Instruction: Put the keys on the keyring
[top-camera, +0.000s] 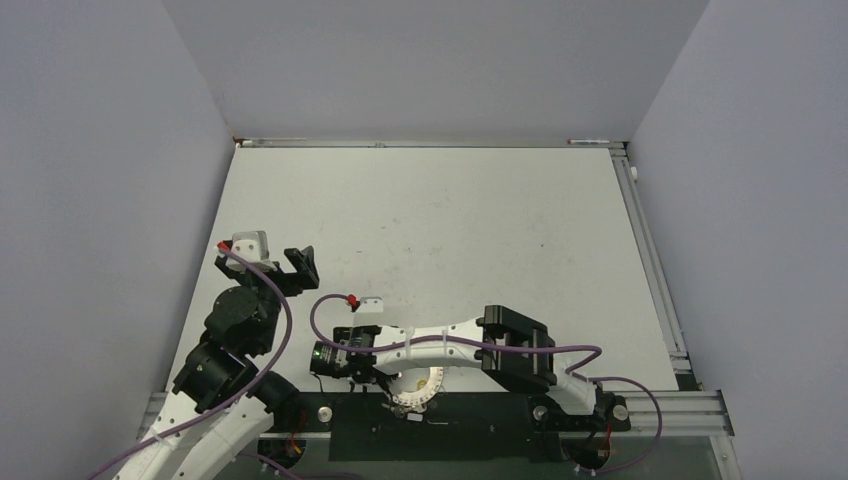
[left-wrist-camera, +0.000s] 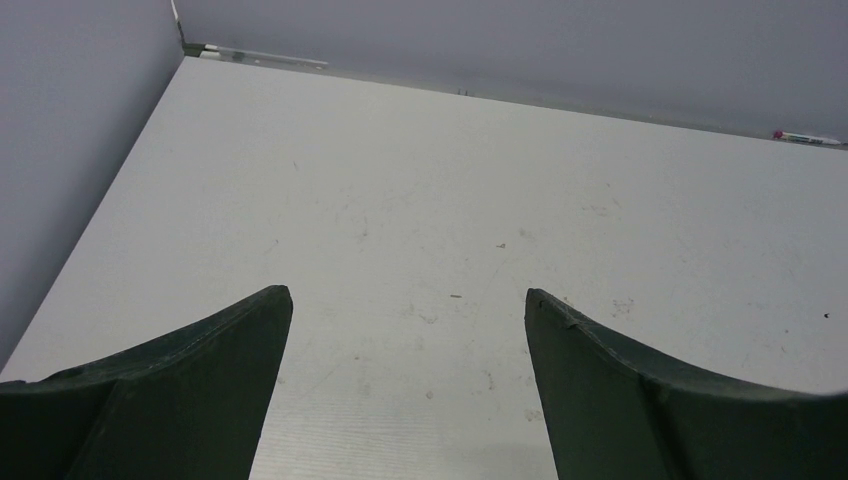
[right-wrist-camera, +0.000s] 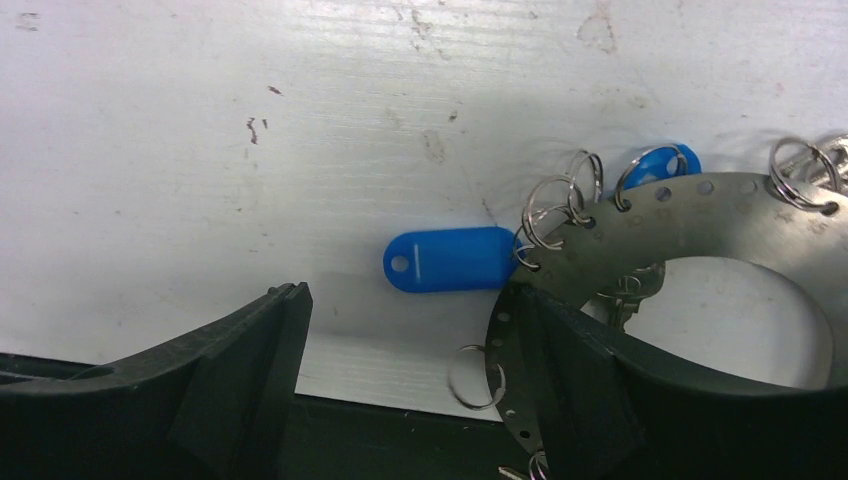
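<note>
Tabletop (top-camera: 450, 220), white and scuffed, lies under both arms. Over a bare stretch at its left side hovers the left gripper (left-wrist-camera: 405, 297), well apart from the task's things. Its dark fingers (left-wrist-camera: 200, 380) stand wide apart with nothing between them.

At the near edge sits the right gripper (right-wrist-camera: 408, 300), its arm folded across toward the middle, jaws likewise spread and gripping nothing. The keyring (right-wrist-camera: 700, 205) is a broad flat metal band punched with a row of small holes. It lies flat on the table by the near edge, on the right of the wrist view. The finger (right-wrist-camera: 620, 400) on that side stands in front of the band's left curve — whether it touches the metal cannot be told.

A blue key tag (right-wrist-camera: 450, 260) lies just ahead of the gap between the fingers, its end meeting a small split ring (right-wrist-camera: 548, 212) threaded through the band. Its one marking is a thin pale line beside its punched hole. A second blue tag (right-wrist-camera: 685, 160) peeks from behind the band's far rim. More split rings (right-wrist-camera: 800, 170) hang from other holes.
</note>
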